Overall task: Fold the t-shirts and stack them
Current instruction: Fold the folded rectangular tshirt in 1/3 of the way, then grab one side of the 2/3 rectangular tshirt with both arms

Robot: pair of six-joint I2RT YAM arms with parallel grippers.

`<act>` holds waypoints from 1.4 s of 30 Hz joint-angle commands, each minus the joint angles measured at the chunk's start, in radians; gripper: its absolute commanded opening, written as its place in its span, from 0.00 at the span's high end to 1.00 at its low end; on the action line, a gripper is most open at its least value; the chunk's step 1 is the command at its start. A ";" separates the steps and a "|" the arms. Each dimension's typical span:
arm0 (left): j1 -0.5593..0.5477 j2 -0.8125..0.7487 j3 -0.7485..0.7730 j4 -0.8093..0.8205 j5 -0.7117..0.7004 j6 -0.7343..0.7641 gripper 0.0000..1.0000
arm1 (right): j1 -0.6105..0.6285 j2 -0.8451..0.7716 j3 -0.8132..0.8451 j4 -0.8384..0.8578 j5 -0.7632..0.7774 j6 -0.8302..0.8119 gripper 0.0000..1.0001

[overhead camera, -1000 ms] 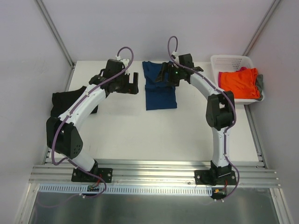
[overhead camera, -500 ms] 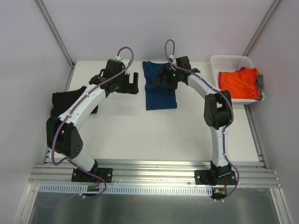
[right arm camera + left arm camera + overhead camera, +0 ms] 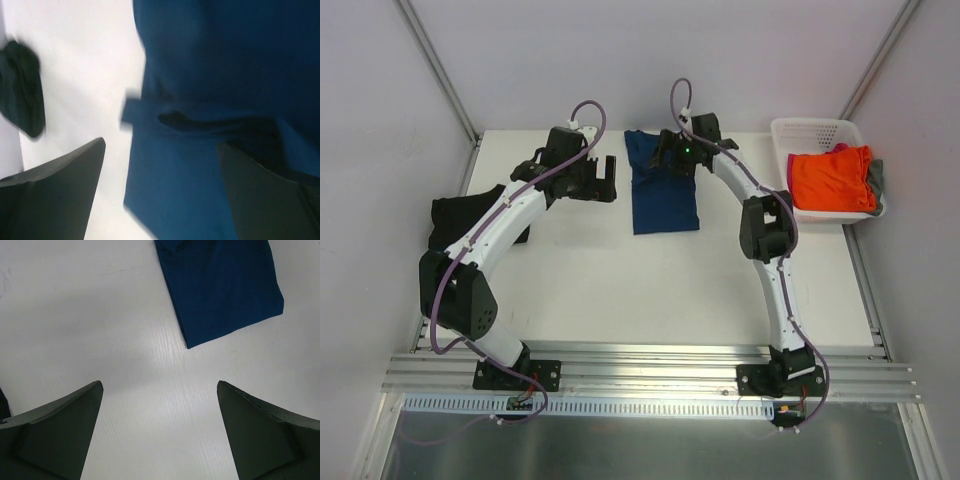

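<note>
Poised over the folded navy shirt (image 3: 663,195), far middle of table (image 3: 620,285), right gripper (image 3: 160,145) spread wide and empty.
Likewise agape beside it, left gripper (image 3: 160,385); black shirt (image 3: 455,215) at left edge, orange shirt (image 3: 832,178) in basket (image 3: 815,130).

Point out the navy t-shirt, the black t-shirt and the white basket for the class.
navy t-shirt (image 3: 665,208), top external view, its lower folded half.
black t-shirt (image 3: 450,215), top external view, its bunched middle.
white basket (image 3: 815,131), top external view, its far wall.
</note>
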 commanded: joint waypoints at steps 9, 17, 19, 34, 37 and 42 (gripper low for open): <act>0.009 0.009 0.001 -0.031 0.011 0.019 0.01 | -0.099 0.112 0.364 0.108 0.193 -0.017 0.03; 0.015 0.177 0.087 -0.024 -0.007 0.027 0.01 | -0.163 -0.190 0.005 -0.025 -0.034 -0.020 0.03; 0.018 0.231 0.102 -0.024 0.030 -0.010 0.01 | -0.182 -0.219 -0.053 -0.079 -0.127 -0.020 0.01; 0.018 0.464 0.085 0.032 0.395 -0.232 0.23 | -0.260 -0.371 -0.498 -0.202 -0.321 -0.005 0.18; 0.012 0.501 0.098 0.042 0.401 -0.266 0.20 | -0.259 -0.367 -0.541 -0.205 -0.327 0.000 0.18; 0.010 0.567 0.111 0.082 0.436 -0.295 0.27 | -0.254 -0.335 -0.575 -0.198 -0.327 0.009 0.19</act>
